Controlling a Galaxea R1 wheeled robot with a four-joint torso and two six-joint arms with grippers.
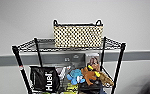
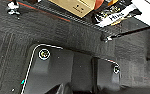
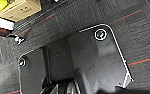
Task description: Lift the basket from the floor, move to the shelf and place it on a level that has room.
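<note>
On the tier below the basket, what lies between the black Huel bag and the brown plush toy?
In the head view, a blue plush toy lies between the black Huel bag and the brown plush toy, under the basket.

We see the basket (image 1: 78, 36) standing upright on the level (image 1: 41, 45), the highest tier of the shelf (image 1: 119, 60). It is rectangular, cream with a dark dotted weave, a dark rim and two small black loop handles at its ends. It sits near the middle of the flat black wire grid, toward the wall. The shelf is black metal wire with corner posts.
</note>
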